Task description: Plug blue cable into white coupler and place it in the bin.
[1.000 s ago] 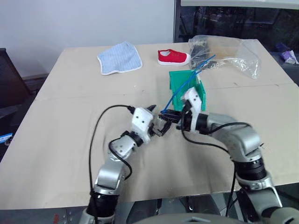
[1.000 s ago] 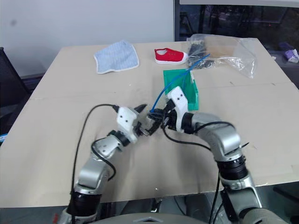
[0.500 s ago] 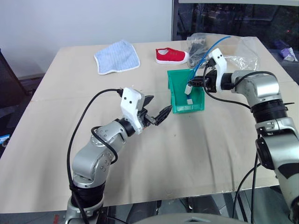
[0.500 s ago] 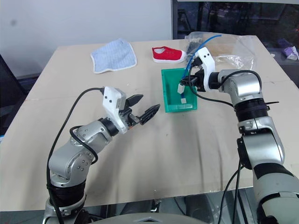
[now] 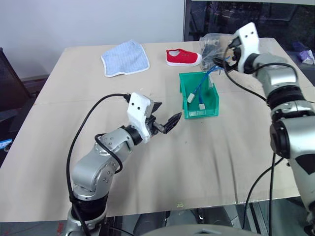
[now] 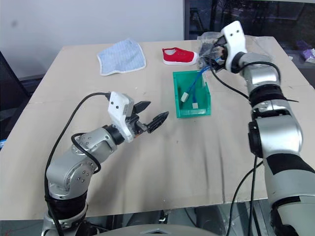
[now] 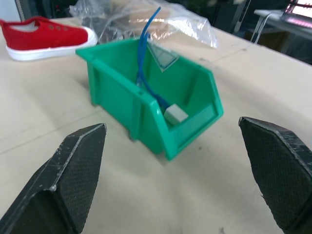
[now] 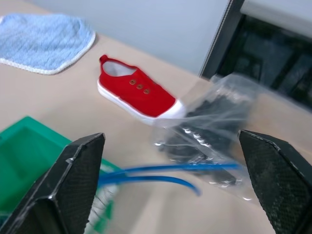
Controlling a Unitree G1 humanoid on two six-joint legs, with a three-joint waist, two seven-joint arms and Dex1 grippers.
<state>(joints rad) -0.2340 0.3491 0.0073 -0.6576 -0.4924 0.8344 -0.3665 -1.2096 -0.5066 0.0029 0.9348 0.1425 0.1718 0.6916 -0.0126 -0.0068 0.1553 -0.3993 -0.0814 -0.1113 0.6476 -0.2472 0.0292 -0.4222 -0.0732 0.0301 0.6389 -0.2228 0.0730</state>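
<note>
Both jaws open, cable (image 5: 203, 84) binned

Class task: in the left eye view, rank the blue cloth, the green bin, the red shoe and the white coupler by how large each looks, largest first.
1. green bin
2. blue cloth
3. red shoe
4. white coupler

The cloth and shoe lie farther back.

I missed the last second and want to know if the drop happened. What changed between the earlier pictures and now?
The right tool carried the blue cable with the white coupler from mid-table to the bin, opened and let go; both now lie in the bin. The left tool barely moved, open. Shoe, cloth and bag unchanged.
</note>
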